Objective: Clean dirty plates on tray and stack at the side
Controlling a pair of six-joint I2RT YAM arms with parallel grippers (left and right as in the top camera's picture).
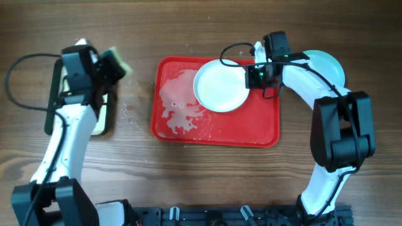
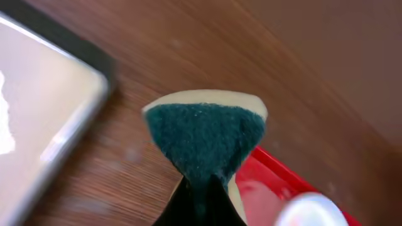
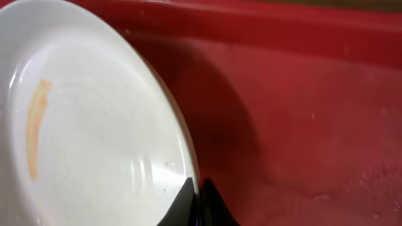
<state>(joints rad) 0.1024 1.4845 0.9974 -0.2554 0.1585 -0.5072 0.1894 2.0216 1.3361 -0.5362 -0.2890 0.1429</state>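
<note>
Left claw [image 1: 108,68] pinches the sponge [image 1: 117,61] — white plate [image 1: 220,85] lies to its right, rim gripped by my right claw [image 1: 252,75] over the tray [image 1: 251,129].

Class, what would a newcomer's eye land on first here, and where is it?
The red tray mid-table stands out, a white plate at its upper right gripped by the right pincer. An orange smear marks the plate. Far left, the left pincer pinches a green sponge.
</note>
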